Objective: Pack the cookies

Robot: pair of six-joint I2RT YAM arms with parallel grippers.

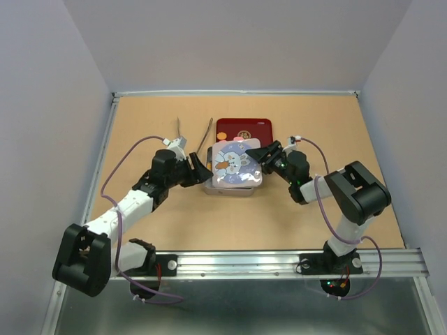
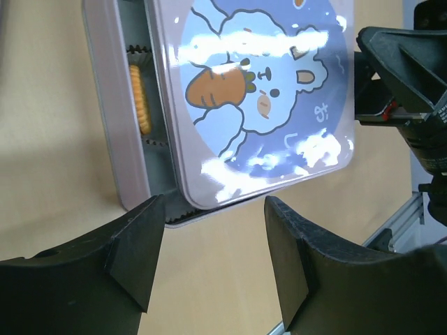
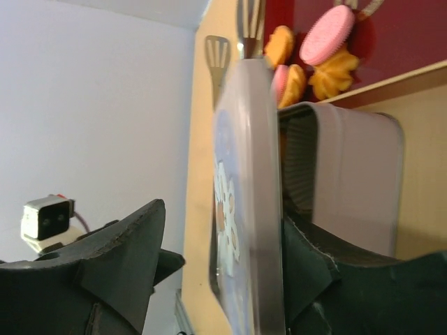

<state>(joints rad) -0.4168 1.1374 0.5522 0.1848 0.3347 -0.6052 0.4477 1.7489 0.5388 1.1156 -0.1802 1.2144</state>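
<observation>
tray [image 1: 260,125]: dark red, set behind the tin.
tin [image 2: 115,105]: silver, partly covered.
lid [image 2: 265,91]: rabbit-printed, laid askew on the tin.
left gripper [image 2: 213,230]: held open at the lid's corner.
right gripper [image 3: 222,230]: held open, lid's edge straddled.
cookies [image 3: 325,35]: some scattered on the tray; one yellow cookie [image 2: 140,98] seen inside the tin.

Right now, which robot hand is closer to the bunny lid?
The right one. The right gripper has the edge of the lid between its open fingers. The left gripper sits open just short of the corner of the tin, not around the lid.
</observation>
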